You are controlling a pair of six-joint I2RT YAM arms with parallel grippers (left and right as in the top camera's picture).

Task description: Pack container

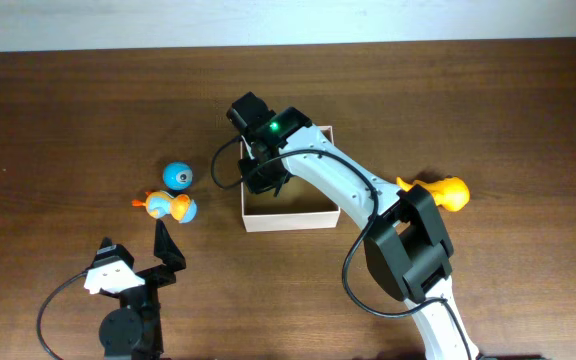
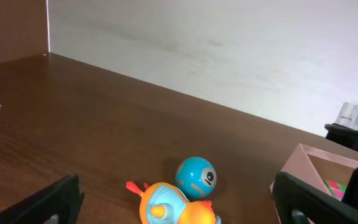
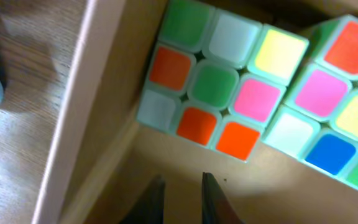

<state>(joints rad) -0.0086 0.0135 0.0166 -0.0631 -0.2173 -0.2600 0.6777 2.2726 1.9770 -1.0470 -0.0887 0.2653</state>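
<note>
**me:** My right end effector is down inside the container. The fingers are nearly together with just a sliver of gap and nothing between them. Straight ahead of the tips, sitting on the cardboard floor by the left wall, is a puzzle cube.

**deskwatcher:** So where's the box, and what's next?

**me:** The container sits mid-desk, a bit toward the back. My guess is the loose toys go in next. The blue ball toy and the orange-and-blue bird toy lie just left of the box. The bird's long axis runs left-right. My left end effector is spread wide and empty, and it sits closer to those two, with the box off to its right. The orange duck is over on the right side, so that one's probably mine.

**deskwatcher:** Any labels or brands?

**me:** Nope, no writing I can read anywhere.
</note>
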